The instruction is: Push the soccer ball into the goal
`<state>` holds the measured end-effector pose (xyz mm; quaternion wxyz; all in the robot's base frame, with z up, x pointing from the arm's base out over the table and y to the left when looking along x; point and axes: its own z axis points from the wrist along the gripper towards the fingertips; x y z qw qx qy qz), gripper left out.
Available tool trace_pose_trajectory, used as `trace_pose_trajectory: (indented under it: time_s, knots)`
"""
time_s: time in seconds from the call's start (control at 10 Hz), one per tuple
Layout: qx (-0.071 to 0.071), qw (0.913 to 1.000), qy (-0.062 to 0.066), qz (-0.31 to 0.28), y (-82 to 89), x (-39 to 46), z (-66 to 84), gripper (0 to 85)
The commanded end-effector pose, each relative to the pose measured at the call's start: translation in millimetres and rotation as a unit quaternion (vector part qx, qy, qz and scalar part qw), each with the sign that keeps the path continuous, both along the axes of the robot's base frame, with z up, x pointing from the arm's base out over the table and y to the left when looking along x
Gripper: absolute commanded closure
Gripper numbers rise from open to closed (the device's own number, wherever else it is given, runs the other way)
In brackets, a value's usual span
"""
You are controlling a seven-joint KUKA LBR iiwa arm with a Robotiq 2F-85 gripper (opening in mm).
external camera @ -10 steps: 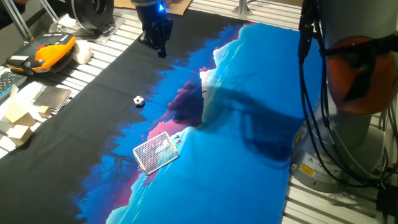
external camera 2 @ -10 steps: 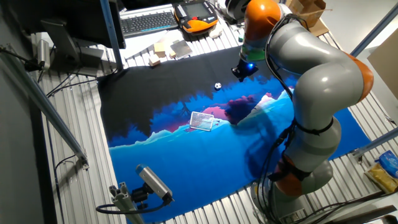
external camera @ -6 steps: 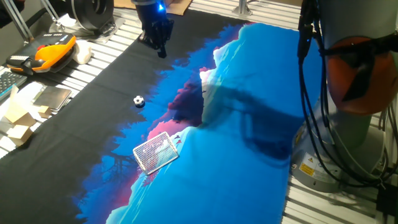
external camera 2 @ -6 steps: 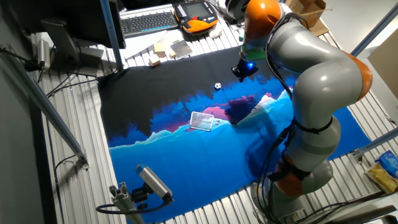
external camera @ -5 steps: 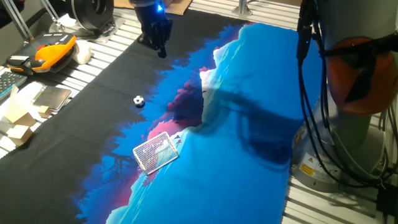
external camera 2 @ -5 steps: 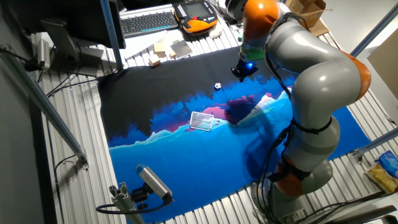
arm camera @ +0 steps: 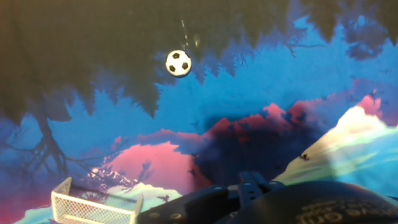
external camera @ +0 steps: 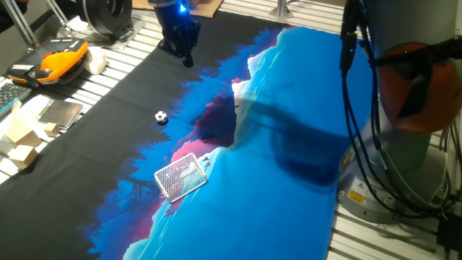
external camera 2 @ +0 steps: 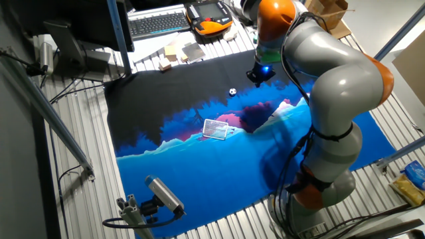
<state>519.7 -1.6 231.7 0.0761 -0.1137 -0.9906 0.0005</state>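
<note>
The soccer ball [external camera: 160,117] is a tiny white ball with black patches, resting on the black part of the printed mat. It also shows in the other fixed view [external camera 2: 232,91] and the hand view [arm camera: 178,63]. The goal [external camera: 180,175] is a small white mesh box on the blue and pink part of the mat, apart from the ball. It also shows in the other fixed view [external camera 2: 215,129] and at the bottom left of the hand view [arm camera: 93,205]. My gripper [external camera: 188,59] hangs above the mat's far black end, beyond the ball. Its fingers look closed together and hold nothing.
An orange-and-black pendant [external camera: 59,58], cardboard pieces [external camera: 22,137] and a keyboard [external camera 2: 158,22] lie on the slatted table beside the mat. The robot's base and cables [external camera: 404,144] stand at the right. A small camera on a mount [external camera 2: 163,196] sits near the mat's front edge.
The arm's upper links have shifted very slightly. The gripper stays at about the same spot. The ball and the goal have not moved.
</note>
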Motion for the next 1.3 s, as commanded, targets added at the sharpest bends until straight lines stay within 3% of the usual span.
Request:
trace_pose_trajectory:
  time_s: [0.0,0.2,0.3,0.5,0.6,0.9,1.2]
  knots:
    - [0.008,0.9999,-0.002,-0.009,-1.3,3.7,-3.4,68.0]
    - [0.017,0.9990,0.005,-0.041,-4.5,18.8,-14.1,68.0]
    - [0.016,0.9986,0.000,-0.050,-6.4,26.1,-20.5,51.0]
    - [0.018,0.9970,-0.003,-0.075,-7.6,39.0,-34.6,51.0]
    - [0.012,0.9966,-0.009,-0.081,-6.7,43.7,-42.1,51.0]
    - [-0.008,0.9925,-0.034,-0.117,-0.5,51.0,-66.3,51.0]
    - [-0.006,0.9903,-0.040,-0.133,-0.3,60.6,-81.5,51.0]
